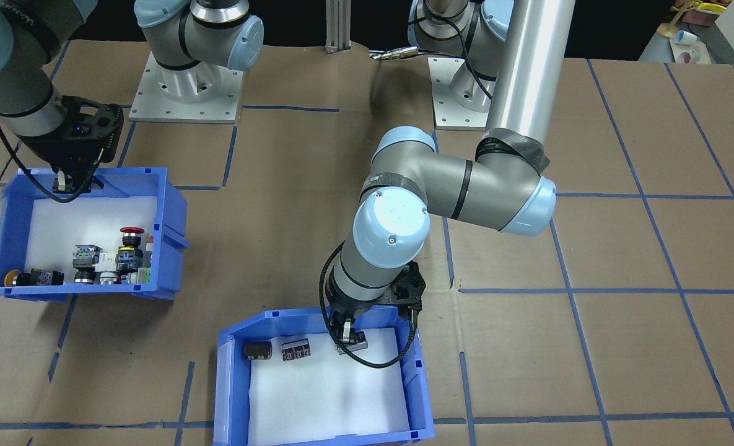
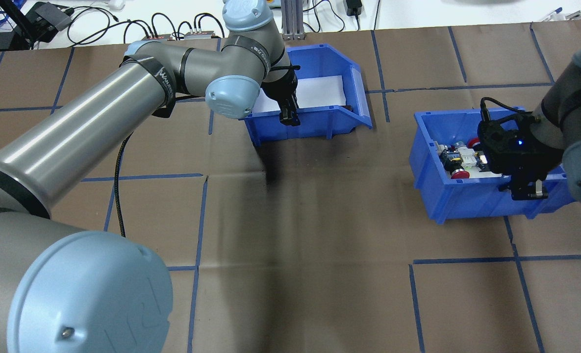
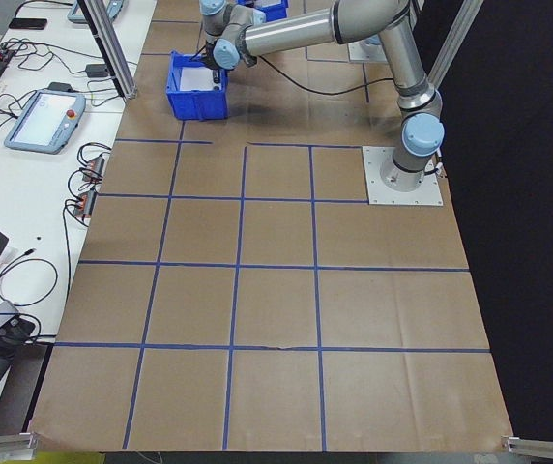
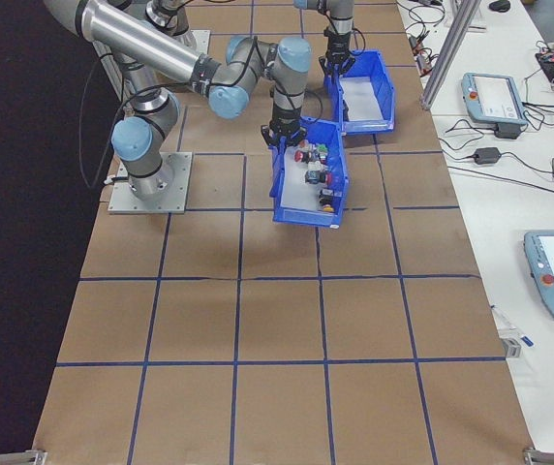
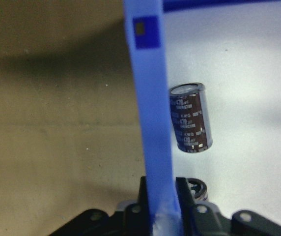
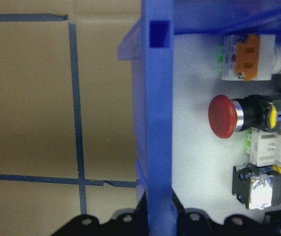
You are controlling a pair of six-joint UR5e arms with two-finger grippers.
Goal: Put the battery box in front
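Left gripper (image 2: 289, 119) clamped on the near wall of the battery box (image 2: 315, 125), fingers tight either side of the blue rim in the wrist view. Box on the cardboard-covered table (image 2: 290, 220), at the far side from the robot, roughly central, sloped cut-away side facing right in the overhead view. Inside, on white foam, a dark brown battery (image 5: 190, 117) lying just beside the gripped wall. Well apart to the right, a second blue bin (image 2: 467, 201) with a red push-button (image 6: 224, 116) and other switches. Right gripper (image 2: 528, 191) pinched narrow on that bin's near wall, rim running between its fingers.
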